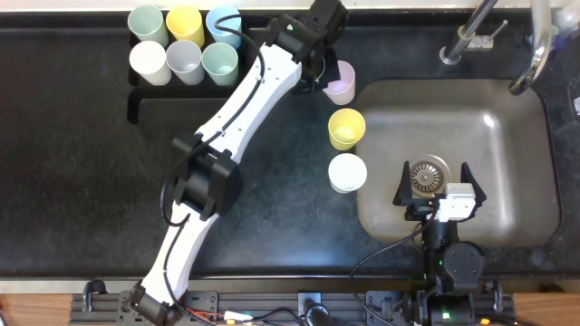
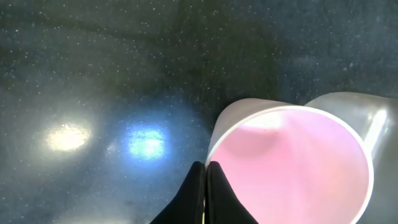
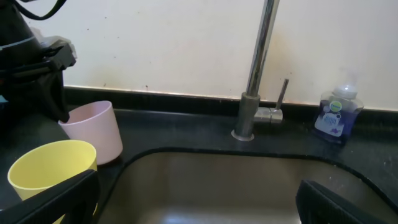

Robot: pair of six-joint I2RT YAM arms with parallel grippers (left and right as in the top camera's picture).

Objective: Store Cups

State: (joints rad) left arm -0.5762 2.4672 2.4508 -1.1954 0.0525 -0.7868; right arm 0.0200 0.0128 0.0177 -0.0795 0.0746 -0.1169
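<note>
Left jaws gripped the rim of the upright pink cup (image 2: 292,168); right jaws hung open over the sink (image 1: 507,136), farther off

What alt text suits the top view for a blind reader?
The left pincer grips the rim of a pink cup on the dark counter beside a sink. A yellow cup and a white cup stand by the sink's edge, six more cups sit in a black tray, and the right pincer hangs open over the sink.
</note>
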